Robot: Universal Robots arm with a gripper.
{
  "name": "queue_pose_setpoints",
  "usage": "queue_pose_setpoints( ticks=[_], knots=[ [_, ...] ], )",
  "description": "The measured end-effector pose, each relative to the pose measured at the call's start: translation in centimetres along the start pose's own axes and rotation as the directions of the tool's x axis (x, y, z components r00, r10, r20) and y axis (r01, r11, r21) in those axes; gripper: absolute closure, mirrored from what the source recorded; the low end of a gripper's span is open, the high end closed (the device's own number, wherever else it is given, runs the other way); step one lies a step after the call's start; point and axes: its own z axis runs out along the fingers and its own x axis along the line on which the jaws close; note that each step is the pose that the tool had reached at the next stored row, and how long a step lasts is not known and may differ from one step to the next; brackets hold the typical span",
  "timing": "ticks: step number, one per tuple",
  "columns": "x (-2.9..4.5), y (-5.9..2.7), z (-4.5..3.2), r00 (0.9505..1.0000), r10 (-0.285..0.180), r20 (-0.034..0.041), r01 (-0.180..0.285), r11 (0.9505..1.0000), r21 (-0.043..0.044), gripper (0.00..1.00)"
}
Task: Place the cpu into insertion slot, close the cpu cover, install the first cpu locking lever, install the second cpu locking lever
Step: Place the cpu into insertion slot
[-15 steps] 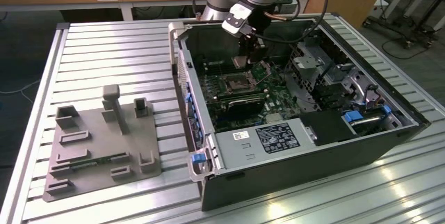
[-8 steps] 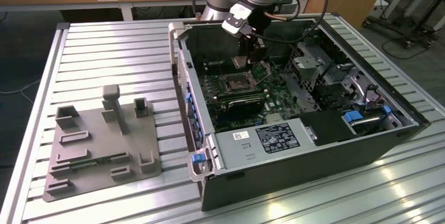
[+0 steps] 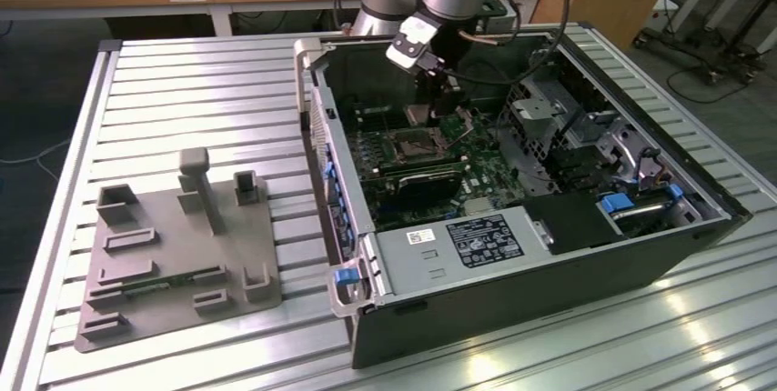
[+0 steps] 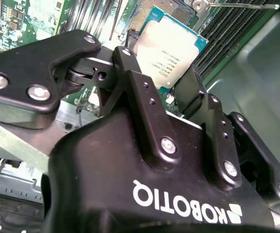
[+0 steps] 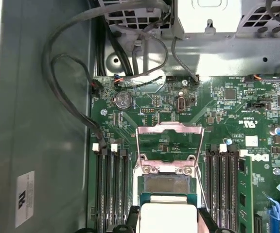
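Just over the insertion slot (image 5: 166, 183), gripper (image 4: 162, 68) pinching the cpu (image 4: 174, 43), cpu cover (image 5: 168, 145) flipped open, inside computer case (image 3: 547, 300).

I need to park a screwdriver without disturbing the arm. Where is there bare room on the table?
Free: the table slats beyond the grey fixture, bordered by the computer case; also the near strip before the case, toward the exterior view's right. Crowded: inside the case, where the gripper holds the cpu.
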Motion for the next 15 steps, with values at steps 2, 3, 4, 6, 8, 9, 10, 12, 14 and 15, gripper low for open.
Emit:
queue_pose_setpoints(
  ticks=[2, 3, 4, 6, 8, 9, 10, 12, 14, 15],
  knots=[
    [0.0, -0.01, 0.36, 1.0, 0.0, -0.0001, 0.0, 1.0, 0.0, 0.46],
    [0.0, -0.01, 0.54, 1.0, 0.0, 0.0001, 0.0, 1.0, 0.0001, 0.46],
    [0.0, -0.01, 0.71, 1.0, 0.0, 0.0002, 0.0, 1.0, 0.0001, 0.46],
    [0.01, -0.02, 1.09, 1.0, 0.0, 0.0, 0.0, 1.0, 0.0, 0.46],
    [0.01, -0.03, 1.46, 1.0, 0.0, -0.0001, 0.0, 1.0, 0.0, 0.46],
    [0.01, -0.03, 1.64, 1.0, 0.0, -0.0001, 0.0, 1.0, 0.0, 0.46],
    [0.01, -0.04, 1.81, 1.0, 0.0, -0.0001, 0.0, 1.0, 0.0, 0.46],
    [0.02, -0.04, 2.18, 1.0, 0.0, 0.0001, 0.0, 1.0, 0.0, 0.46],
    [0.02, -0.05, 2.54, 1.0, 0.0, 0.0, 0.0, 1.0, 0.0, 0.46],
    [0.02, -0.05, 2.72, 1.0, 0.0, 0.0, 0.0, 1.0, 0.0, 0.46]
  ],
)
